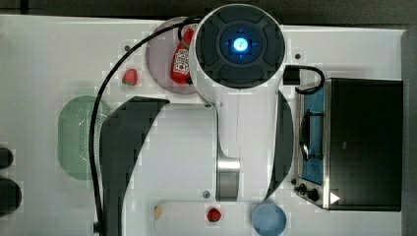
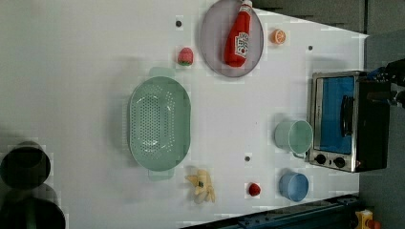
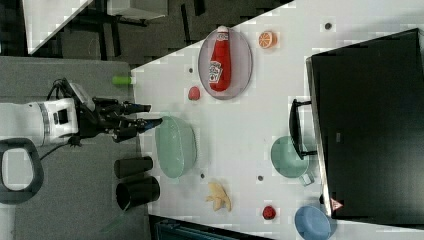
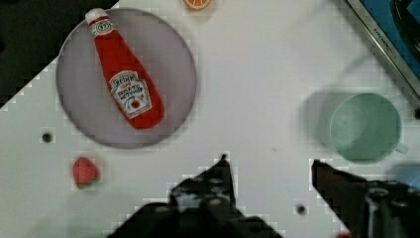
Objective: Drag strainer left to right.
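Note:
The strainer (image 2: 159, 124) is a pale mint-green oblong basket with a dotted bottom. It rests on the white table, at the top view's left (image 1: 74, 137) and left of middle in the right view (image 3: 175, 145). Nothing lies in it. My gripper (image 3: 154, 114) hangs well above the table in the right view, its black fingers apart and empty, apart from the strainer. In the wrist view the gripper (image 4: 270, 166) is open over bare table between the grey plate and the mint mug. In the top view the arm's white body (image 1: 238, 73) covers the table's middle.
A grey plate (image 2: 212, 47) holds a ketchup bottle (image 2: 239, 36), with a strawberry (image 2: 185, 56) and an orange slice (image 2: 277, 36) near it. A mint mug (image 2: 293, 136), blue bowl (image 2: 293, 186) and toaster oven (image 2: 346, 121) stand at the left view's right. A banana (image 2: 201, 185) lies nearby; black cups (image 2: 25, 164) stand at the left.

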You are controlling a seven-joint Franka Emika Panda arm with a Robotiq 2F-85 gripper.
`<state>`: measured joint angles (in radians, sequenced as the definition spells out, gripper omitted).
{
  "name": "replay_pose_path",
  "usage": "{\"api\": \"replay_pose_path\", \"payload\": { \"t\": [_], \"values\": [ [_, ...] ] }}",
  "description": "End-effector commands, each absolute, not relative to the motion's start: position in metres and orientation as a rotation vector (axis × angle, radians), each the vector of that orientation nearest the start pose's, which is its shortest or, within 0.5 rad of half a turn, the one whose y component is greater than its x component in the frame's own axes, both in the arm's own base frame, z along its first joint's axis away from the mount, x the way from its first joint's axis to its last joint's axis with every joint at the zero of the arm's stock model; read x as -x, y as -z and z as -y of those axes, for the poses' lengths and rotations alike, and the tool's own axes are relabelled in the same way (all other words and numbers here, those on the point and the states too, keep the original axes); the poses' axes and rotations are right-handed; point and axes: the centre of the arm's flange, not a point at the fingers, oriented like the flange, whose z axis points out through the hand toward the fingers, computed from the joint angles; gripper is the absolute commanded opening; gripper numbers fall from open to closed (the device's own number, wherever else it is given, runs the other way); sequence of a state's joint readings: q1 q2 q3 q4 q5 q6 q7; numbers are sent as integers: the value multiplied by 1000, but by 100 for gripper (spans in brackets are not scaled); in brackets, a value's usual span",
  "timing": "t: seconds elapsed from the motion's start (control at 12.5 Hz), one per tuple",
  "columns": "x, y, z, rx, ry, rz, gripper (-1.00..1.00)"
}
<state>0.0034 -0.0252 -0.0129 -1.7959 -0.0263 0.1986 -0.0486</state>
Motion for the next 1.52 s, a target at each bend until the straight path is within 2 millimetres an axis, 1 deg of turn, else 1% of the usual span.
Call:
{"api": "replay_pose_path", "payload": {
  "t": [0.08, 0.24, 0.32, 0.4, 0.48, 0.56, 0.64, 0.8, 0.96, 1.12, 1.2, 1.36, 1.44, 1.52],
  "values": [
    [-413, -636, 36, 2831, 22, -1389, 59],
    [-413, -635, 36, 2830, 21, -1389, 99],
    [-414, -634, 31, 2837, 20, -1376, 100],
    [-416, -630, 19, 2855, 10, -1345, 100],
    [-421, -624, 1, 2875, -3, -1309, 100],
    [-428, -615, -22, 2889, -10, -1283, 100],
    [-435, -604, -48, 2903, -11, -1267, 100],
    [-448, -577, -104, 2904, 7, -1331, 100],
    [-456, -539, -164, 2850, 11, -1497, 100],
    [-458, -493, -221, 2774, 0, -1658, 100],
    [-458, -468, -247, 2729, -15, -1730, 100],
    [-459, -418, -288, 2605, -62, -1871, 100],
    [-460, -393, -304, 2538, -90, -1943, 100],
    [-462, -368, -315, 2475, -124, -2005, 100]
  ]
}}
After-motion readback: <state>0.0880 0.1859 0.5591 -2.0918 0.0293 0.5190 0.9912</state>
